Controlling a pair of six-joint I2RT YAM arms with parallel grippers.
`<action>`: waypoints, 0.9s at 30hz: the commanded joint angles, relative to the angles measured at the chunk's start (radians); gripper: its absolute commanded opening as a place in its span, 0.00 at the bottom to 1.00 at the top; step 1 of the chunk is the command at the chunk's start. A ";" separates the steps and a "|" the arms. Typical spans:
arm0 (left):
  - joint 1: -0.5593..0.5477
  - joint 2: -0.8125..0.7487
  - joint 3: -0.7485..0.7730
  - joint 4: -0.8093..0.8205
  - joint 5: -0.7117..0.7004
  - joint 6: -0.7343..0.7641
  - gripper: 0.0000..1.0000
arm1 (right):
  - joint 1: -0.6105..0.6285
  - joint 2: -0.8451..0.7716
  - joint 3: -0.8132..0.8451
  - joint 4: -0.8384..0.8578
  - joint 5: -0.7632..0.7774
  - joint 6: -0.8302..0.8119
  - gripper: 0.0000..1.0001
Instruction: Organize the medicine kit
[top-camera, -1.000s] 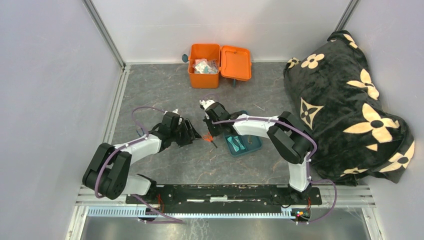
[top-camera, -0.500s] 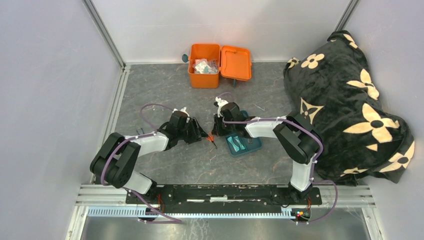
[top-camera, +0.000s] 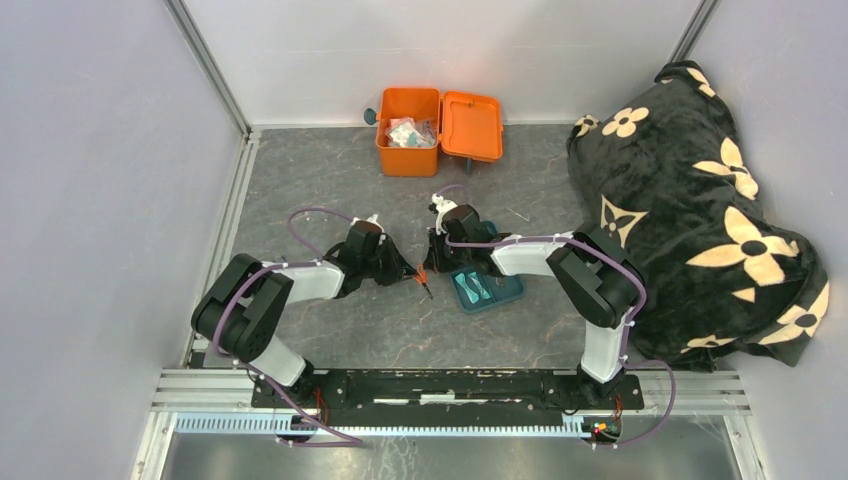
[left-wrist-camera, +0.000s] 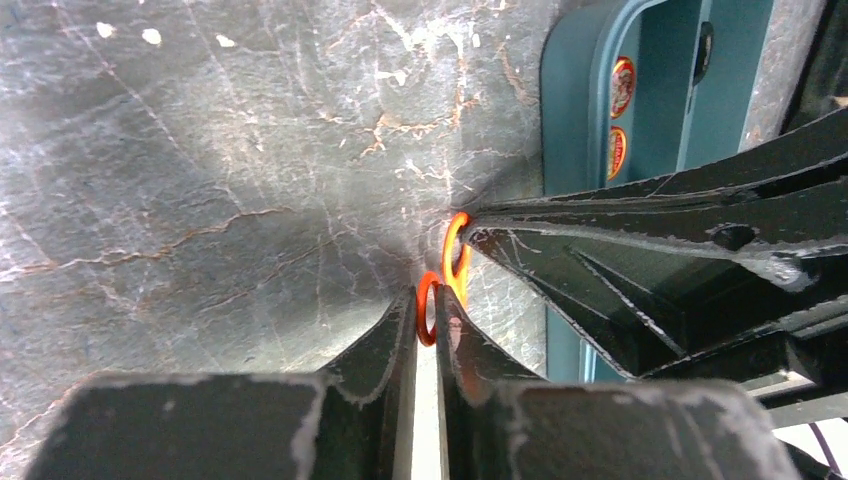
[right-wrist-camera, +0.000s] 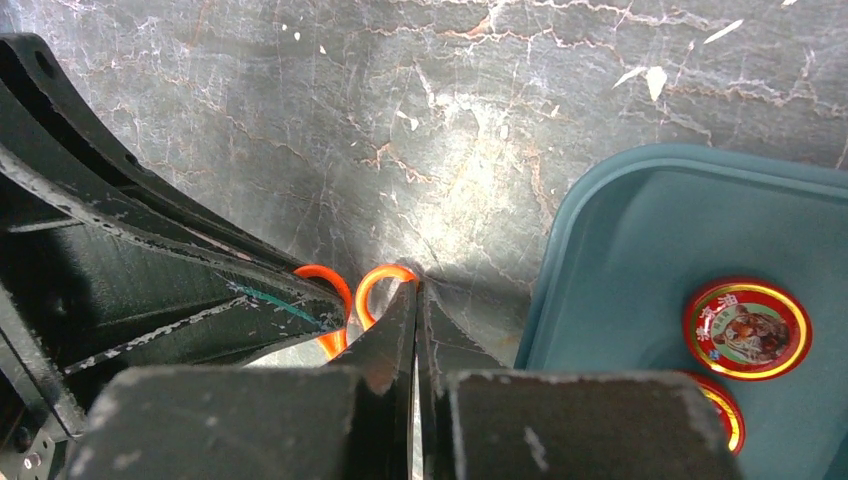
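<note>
A small pair of scissors (top-camera: 423, 279) with orange handle rings lies low over the grey floor between the two arms. My left gripper (left-wrist-camera: 428, 300) is shut on one orange ring (left-wrist-camera: 427, 314). The other ring (right-wrist-camera: 381, 282) is pinched at the tips of my right gripper (right-wrist-camera: 416, 290), which is shut. The two grippers meet tip to tip, left gripper (top-camera: 407, 271) and right gripper (top-camera: 432, 268). The medicine kit (top-camera: 408, 146) stands at the back wall. Its lid (top-camera: 471, 126) is open to the right, and there are packets inside.
A flat teal tray (right-wrist-camera: 640, 230) lies just right of my right gripper and holds round red tins (right-wrist-camera: 746, 328). It shows as the teal tray (top-camera: 500, 293) in the top view. A black flowered blanket (top-camera: 690, 210) fills the right side. Walls close the left and back.
My left arm has slid right to the scissors and its jaws have closed on an orange ring. The right gripper shifted slightly right early on, then held still, shut.
</note>
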 joint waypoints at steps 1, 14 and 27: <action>-0.006 0.007 0.011 -0.053 -0.029 -0.013 0.10 | 0.002 -0.007 -0.036 -0.115 0.007 -0.019 0.00; -0.006 -0.205 0.028 -0.138 -0.046 0.011 0.02 | -0.005 -0.364 -0.116 -0.065 0.047 -0.095 0.39; -0.006 -0.445 0.101 -0.209 -0.005 0.001 0.02 | 0.005 -0.488 -0.152 -0.019 -0.171 -0.140 0.61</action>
